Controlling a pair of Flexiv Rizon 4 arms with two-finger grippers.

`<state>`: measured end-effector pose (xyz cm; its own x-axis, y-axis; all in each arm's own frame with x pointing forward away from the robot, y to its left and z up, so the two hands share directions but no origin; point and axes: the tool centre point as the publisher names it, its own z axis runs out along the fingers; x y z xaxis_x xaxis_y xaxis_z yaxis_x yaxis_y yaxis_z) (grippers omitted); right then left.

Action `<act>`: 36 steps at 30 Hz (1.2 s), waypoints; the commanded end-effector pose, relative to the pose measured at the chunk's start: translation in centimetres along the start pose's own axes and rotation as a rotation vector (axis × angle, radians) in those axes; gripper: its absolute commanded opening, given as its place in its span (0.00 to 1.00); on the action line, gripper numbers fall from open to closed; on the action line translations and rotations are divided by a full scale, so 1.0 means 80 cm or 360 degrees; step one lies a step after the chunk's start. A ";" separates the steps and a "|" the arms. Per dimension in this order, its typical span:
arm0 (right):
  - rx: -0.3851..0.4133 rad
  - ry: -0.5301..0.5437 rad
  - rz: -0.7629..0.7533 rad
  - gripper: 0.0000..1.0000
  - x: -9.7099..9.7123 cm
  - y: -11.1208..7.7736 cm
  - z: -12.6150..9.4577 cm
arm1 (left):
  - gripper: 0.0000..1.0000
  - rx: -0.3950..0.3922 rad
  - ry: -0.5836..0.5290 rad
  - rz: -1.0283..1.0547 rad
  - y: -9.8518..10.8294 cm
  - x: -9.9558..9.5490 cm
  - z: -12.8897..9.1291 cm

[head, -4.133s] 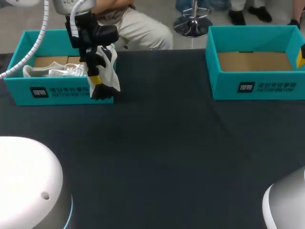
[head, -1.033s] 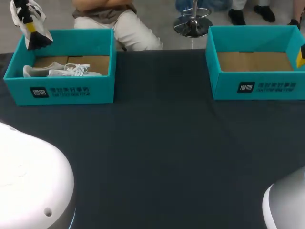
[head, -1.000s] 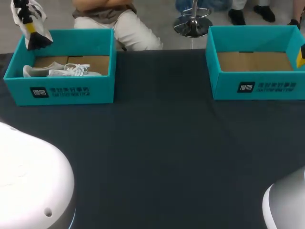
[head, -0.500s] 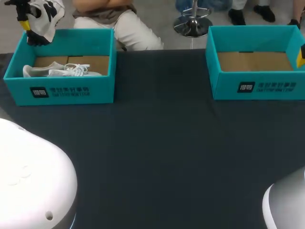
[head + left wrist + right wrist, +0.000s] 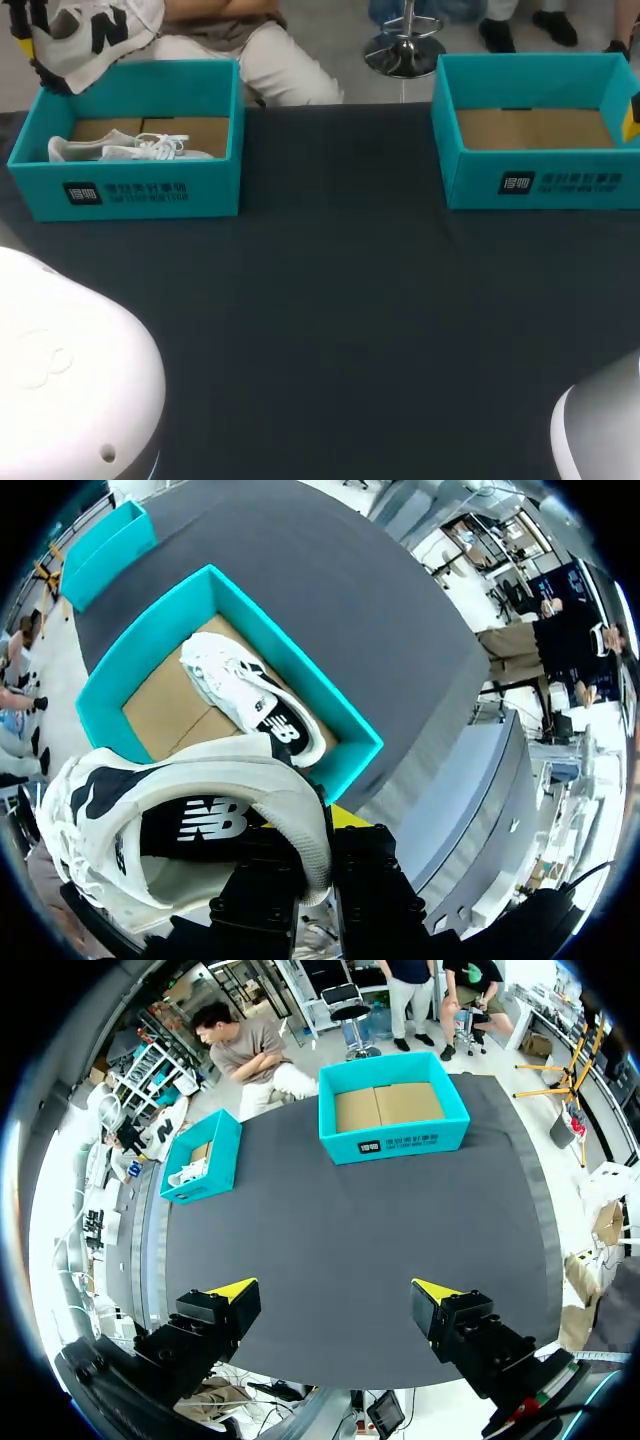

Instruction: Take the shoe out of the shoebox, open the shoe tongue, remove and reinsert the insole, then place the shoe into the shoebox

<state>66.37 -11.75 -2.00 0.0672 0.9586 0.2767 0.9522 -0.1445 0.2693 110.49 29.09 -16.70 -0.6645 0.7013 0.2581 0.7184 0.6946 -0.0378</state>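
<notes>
Slippage threatens you: left tool point(image 5: 318, 852), clamped only on the collar of the shoe point(image 5: 190, 810) high near the shoebox point(image 5: 130, 190), could drop it mid-swing; right tool point(image 5: 340, 1295) gapes apart, empty.

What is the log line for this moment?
step: shoe into left shoebox | left gripper: shut on shoe, clear of left shoebox | right gripper: open | second shoe: in left shoebox

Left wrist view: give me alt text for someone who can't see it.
The left pincer grips a white shoe by its collar above a teal shoebox on the dark table. A second white shoe lies inside the box.
</notes>
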 end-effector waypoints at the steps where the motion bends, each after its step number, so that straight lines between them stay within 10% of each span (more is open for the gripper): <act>1: 0.0011 -0.0004 0.0001 1.00 0.002 0.003 -0.001 | 0.00 -0.0244 0.0078 0.0681 -0.007 0.004 0.000; 23: 0.0011 -0.0004 0.0001 1.00 0.002 0.003 -0.001 | 0.00 -0.0244 0.0078 0.0681 -0.007 0.004 0.000; 36: 0.0011 -0.0004 0.0001 1.00 0.002 0.003 -0.001 | 0.00 -0.0478 0.0190 0.1235 0.018 -0.026 0.010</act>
<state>66.37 -11.75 -2.00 0.0672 0.9586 0.2767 0.9522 -0.1445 0.2693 112.70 28.30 -17.44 -0.0026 0.9311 0.3647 1.0000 0.0016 0.0031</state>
